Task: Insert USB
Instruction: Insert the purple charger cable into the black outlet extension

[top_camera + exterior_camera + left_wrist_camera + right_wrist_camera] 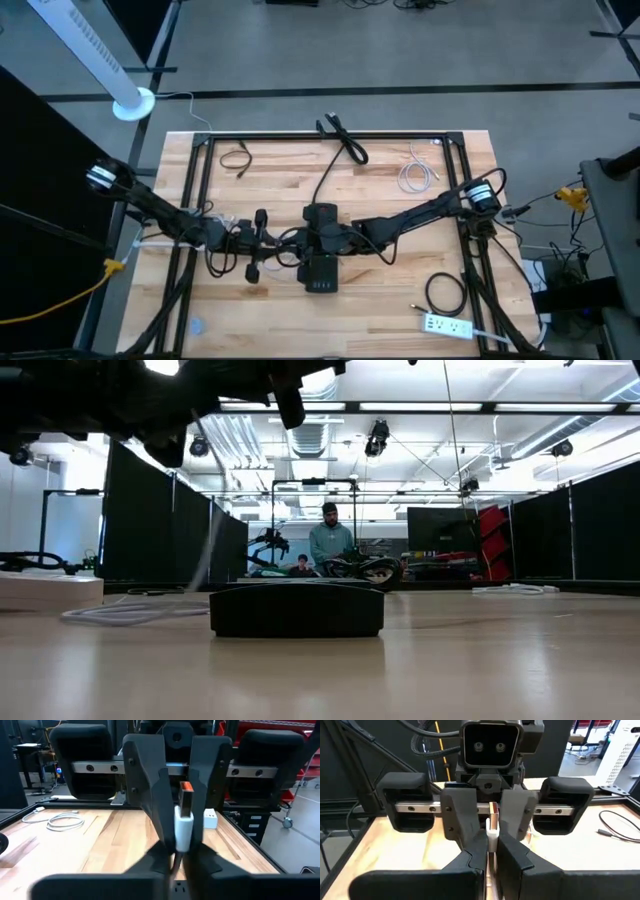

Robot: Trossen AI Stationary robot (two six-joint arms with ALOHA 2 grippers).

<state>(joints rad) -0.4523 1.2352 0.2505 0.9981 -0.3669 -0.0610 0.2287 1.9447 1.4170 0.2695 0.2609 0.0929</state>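
A white USB plug [183,827] with a metal connector and orange tongue [186,795] stands upright in the air between my two grippers, which face each other over the table's middle. My left gripper [176,851] and my right gripper [491,847] are both shut on it from opposite sides. Its white cable runs down from the plug and is soon hidden by the fingers. In the high view, the left gripper [283,241] and right gripper [300,240] meet just left of a black box [320,272], which rests flat on the table [296,610]. My left gripper pinches the lower end of the plug's white body [180,845] between its two fingers, coming level from the table's left. The plug stands upright, connector up, lifted clear of the table. My right gripper pinches the white body [492,839] between its two fingers, level from the table's right, opposite the left gripper. Its fingers [162,810] flank the body's sides. The connector [494,815] sticks up above them.
A white cable coil [415,178] and black cables [235,160] [342,140] lie at the far side. A black cable loop [445,292] and a white power strip [447,325] lie near right. Black frame rails [195,200] edge the table. A person [330,540] stands beyond.
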